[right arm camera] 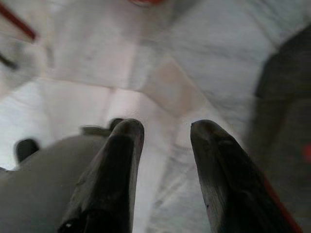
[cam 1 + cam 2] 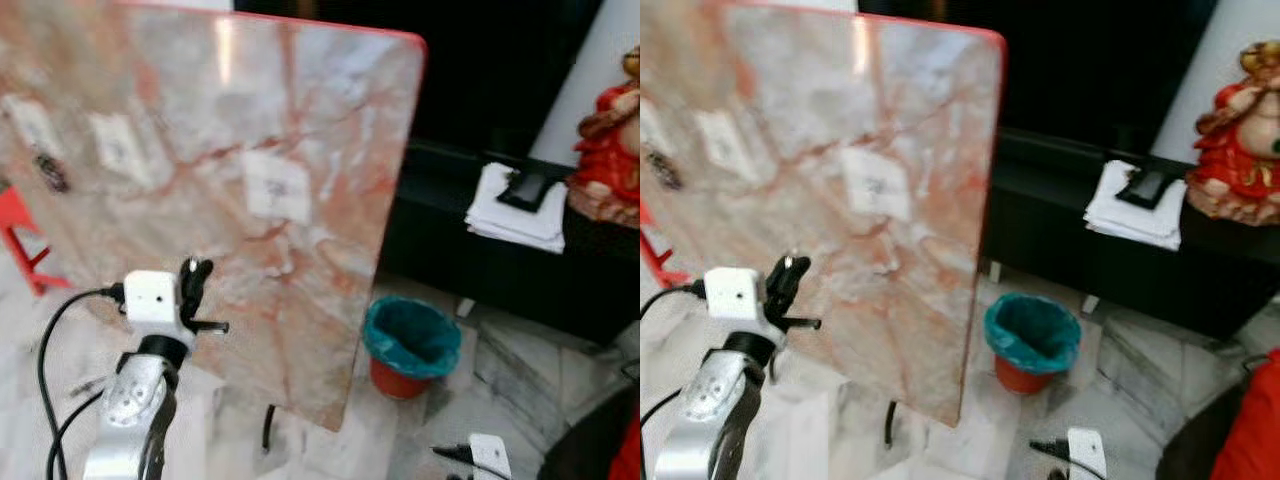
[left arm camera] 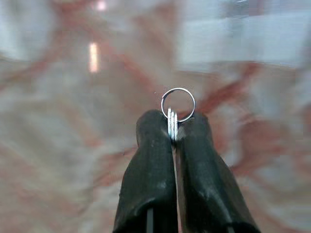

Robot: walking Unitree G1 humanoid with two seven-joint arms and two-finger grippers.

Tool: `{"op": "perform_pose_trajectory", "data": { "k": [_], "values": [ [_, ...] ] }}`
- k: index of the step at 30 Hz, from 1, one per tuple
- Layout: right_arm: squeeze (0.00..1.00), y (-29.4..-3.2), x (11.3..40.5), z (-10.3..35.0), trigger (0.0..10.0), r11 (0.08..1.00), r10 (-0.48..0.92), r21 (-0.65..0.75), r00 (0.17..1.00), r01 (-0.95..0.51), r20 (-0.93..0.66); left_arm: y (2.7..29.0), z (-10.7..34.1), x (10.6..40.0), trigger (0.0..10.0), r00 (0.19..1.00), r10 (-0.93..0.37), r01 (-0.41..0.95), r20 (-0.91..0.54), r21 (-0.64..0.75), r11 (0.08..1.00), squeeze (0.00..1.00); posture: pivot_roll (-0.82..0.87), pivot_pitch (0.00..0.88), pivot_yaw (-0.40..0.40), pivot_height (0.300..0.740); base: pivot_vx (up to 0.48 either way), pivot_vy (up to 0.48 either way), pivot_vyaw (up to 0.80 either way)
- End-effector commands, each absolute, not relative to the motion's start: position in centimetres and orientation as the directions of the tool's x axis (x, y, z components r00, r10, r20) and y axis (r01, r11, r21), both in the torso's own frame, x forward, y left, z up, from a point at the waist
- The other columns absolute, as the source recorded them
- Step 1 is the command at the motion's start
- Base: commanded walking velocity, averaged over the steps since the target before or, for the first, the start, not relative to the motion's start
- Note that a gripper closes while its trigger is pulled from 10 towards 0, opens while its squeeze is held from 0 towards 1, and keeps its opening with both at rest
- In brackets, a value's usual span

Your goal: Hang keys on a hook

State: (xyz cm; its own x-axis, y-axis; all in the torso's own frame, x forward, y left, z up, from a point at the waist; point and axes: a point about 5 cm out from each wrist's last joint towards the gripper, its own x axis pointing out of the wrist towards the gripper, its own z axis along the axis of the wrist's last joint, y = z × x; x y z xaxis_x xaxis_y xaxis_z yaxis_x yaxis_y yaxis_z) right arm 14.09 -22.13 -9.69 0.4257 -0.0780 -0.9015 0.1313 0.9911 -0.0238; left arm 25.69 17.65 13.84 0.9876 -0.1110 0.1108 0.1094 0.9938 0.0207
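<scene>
A tall marble-patterned board [image 2: 200,120] stands in front of me and carries several white hook pads, one near its middle [image 2: 277,186] and another further left [image 2: 118,145]. A small dark item [image 2: 50,172] hangs at the board's left edge, too blurred to identify. My left gripper [image 2: 195,272] is raised close to the board's lower part, below and left of the middle pad. It is shut on a silver key ring [image 3: 178,104], whose loop sticks out past the fingertips. My right gripper [image 1: 163,128] hangs low over the floor, open with nothing in it.
A red bin with a teal liner [image 2: 410,345] stands on the marble floor to the right of the board. Behind it, a dark low cabinet [image 2: 470,260] holds folded white cloths [image 2: 515,205] and a red statue [image 2: 610,140]. A red stool [image 2: 20,240] stands at the left.
</scene>
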Motion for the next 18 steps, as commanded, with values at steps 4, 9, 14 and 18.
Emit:
{"op": "perform_pose_trajectory", "data": {
  "k": [4,9,14,18],
  "values": [
    [0.0,-21.57,15.21,-9.39,10.0,0.992,-0.066,-0.01,0.448,0.125,-0.892,18.32,14.37,25.61,10.0,0.987,-0.105,0.101,0.118,0.043,0.994,0.0,0.02,0.0,-0.054,0.74,0.307,0.0,-0.38],
    [0.0,-21.62,15.28,-9.35,10.0,0.993,-0.069,-0.017,0.453,0.119,-0.889,17.9,14.54,25.49,10.0,0.984,-0.13,0.126,0.125,0.038,0.991,0.0,0.02,0.0,-0.054,0.74,0.119,0.0,-0.31],
    [0.0,-21.62,15.29,-9.35,10.0,0.992,-0.069,-0.014,0.453,0.122,-0.889,17.72,14.59,25.31,10.0,0.982,-0.138,0.135,0.13,0.034,0.99,0.0,0.02,0.0,-0.056,0.74,0.0,0.0,0.0],
    [0.0,-21.62,15.29,-9.35,10.0,0.993,-0.067,-0.013,0.454,0.121,-0.889,17.56,14.82,25.07,10.0,0.981,-0.135,0.132,0.142,0.033,0.991,0.0,0.02,0.0,-0.055,0.74,0.0,0.0,0.0]
  ]
}}
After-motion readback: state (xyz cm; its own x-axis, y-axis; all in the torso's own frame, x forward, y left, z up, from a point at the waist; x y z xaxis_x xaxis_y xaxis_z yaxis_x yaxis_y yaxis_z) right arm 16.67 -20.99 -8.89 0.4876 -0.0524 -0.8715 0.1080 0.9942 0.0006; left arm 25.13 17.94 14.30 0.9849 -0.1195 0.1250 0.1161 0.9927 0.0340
